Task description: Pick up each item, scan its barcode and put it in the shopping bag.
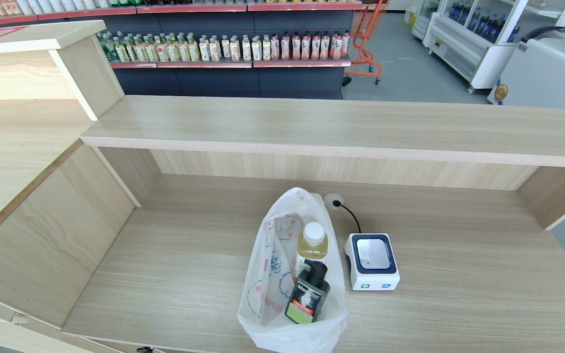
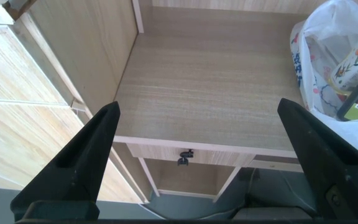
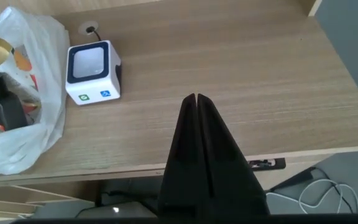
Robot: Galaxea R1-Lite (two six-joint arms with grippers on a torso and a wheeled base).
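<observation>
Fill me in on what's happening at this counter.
Nothing is being handled right now. The pump bottle and the capped bottle stand in the bag on the counter, with the scanner beside it on the robot's right. The left gripper is open and empty, and the right gripper is shut on nothing. Both hang by the counter's near edge. Both items in sight are bagged, so the job looks done.

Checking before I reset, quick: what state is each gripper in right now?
Left gripper: open, holding nothing.
Right gripper: shut, holding nothing.
</observation>
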